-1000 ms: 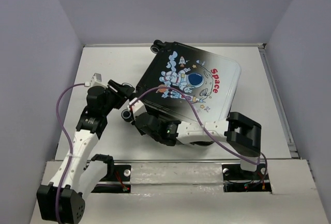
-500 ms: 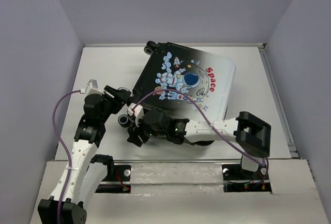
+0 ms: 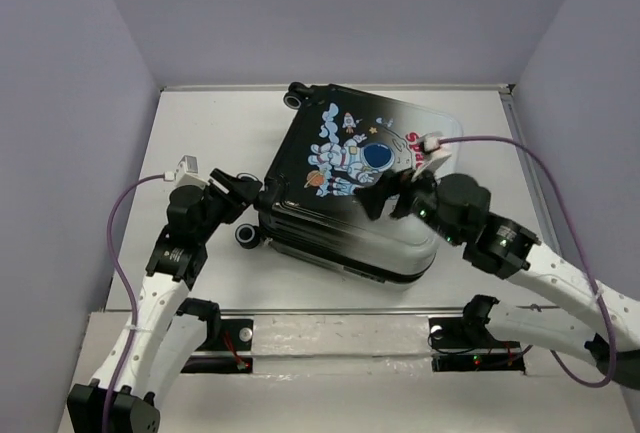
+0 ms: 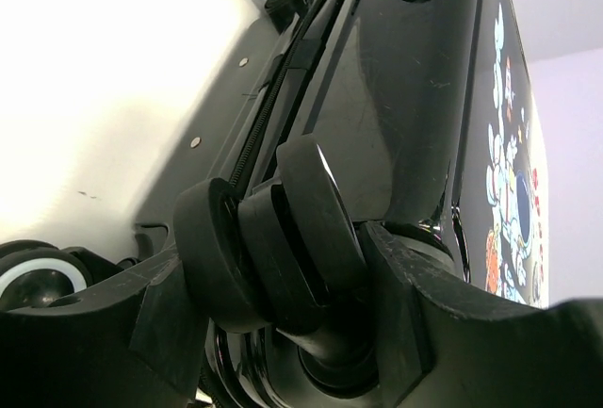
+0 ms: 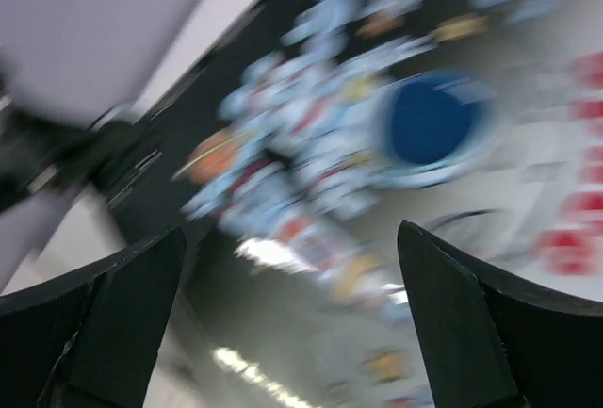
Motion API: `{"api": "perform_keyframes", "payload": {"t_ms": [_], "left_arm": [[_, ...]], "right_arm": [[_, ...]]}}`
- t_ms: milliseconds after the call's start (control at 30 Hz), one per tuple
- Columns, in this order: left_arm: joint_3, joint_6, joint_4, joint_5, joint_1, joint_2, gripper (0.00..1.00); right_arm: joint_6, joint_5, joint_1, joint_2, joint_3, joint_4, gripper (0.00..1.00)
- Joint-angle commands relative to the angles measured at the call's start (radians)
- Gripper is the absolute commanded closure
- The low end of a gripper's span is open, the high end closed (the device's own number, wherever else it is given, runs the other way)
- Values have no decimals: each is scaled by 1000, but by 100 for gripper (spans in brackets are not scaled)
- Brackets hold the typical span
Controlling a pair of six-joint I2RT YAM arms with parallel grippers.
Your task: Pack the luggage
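The luggage (image 3: 335, 198) lies closed on the white table (image 3: 200, 133), near the middle of the top view. It is turned at an angle, so that its wheel end points to the upper left of the frame. The face with the astronaut print (image 3: 345, 158) and the red word "Space" looks up. The shell goes from black at the wheel end to silver at the lower right. The top wheel (image 3: 295, 97) shows at the upper corner of the case, and the lower wheel (image 3: 247, 236) at its lower left corner.

The left gripper (image 3: 243, 191) is at the left edge of the luggage, between these two wheels. In the left wrist view its jaws are about half wide, and a double caster (image 4: 273, 234) of the case sits between them. Both fingers (image 4: 400, 314) appear to touch its sides, so this gripper holds the caster. The black side of the shell, with the zip line (image 4: 267, 111), rises behind it toward the top of that frame.

The right gripper (image 3: 385, 196) hangs over the printed face, just right of the astronaut. The right arm (image 3: 540, 268) comes in from the lower right of the frame. In the right wrist view its jaws are wide and hold nothing. That picture is blurred, and only the print shows between the two dark fingers. I cannot tell whether the fingertips touch the shell.
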Motion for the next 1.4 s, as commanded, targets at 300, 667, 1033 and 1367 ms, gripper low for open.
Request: {"api": "perform_keyframes", "payload": {"t_ms": [300, 667, 1033, 1367], "left_arm": [[-46, 275, 39, 97, -206, -59, 94], [-74, 244, 69, 48, -436, -125, 94], [-67, 190, 235, -57, -655, 34, 94], [42, 183, 351, -104, -721, 252, 94]], "right_arm": [[-60, 100, -826, 14, -41, -183, 0], [31, -849, -865, 506, 140, 136, 4], [292, -1144, -767, 1243, 1127, 148, 2], [304, -1138, -754, 1259, 1423, 125, 0]]}}
